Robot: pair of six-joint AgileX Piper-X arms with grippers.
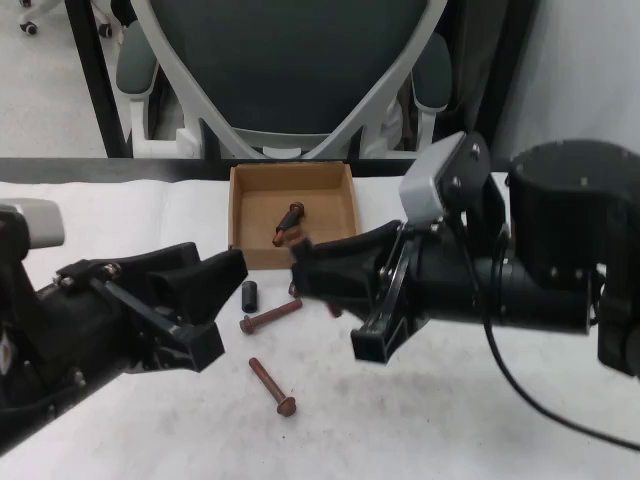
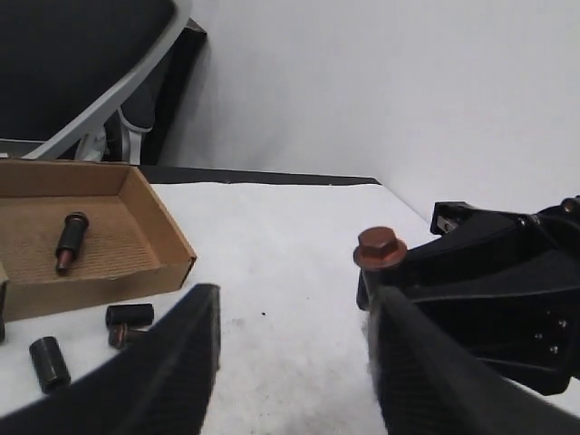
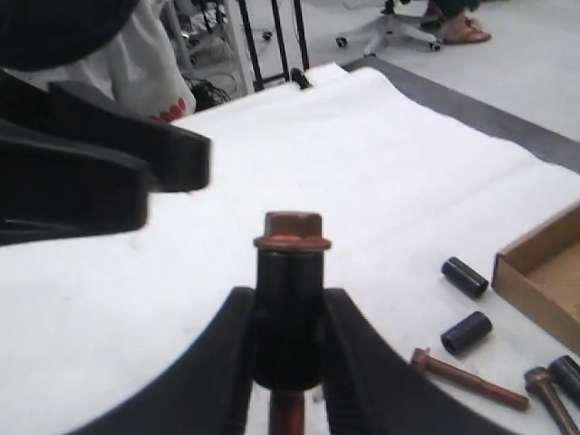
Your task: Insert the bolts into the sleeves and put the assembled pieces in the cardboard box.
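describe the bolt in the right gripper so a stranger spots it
Find the cardboard box far back on the bench; the right gripper hovers just before it. Its bolt sits in a black sleeve, held aloft, while loose bolts lie flat.

A: The box (image 1: 235, 215) is plain brown cardboard, matt and a little fibrous.
B: The cloth (image 1: 450, 420) under it is white, soft-looking, slightly fuzzy, no shine.
A: The bolts (image 1: 270, 315) in front of the box are coppery metal with a dull sheen.
B: The sleeve (image 1: 249, 296) beside them is black and smooth, faintly glossy; metal or plastic, I can't tell.
A: The left gripper (image 2: 294, 313) is matt black plastic, finely ridged.
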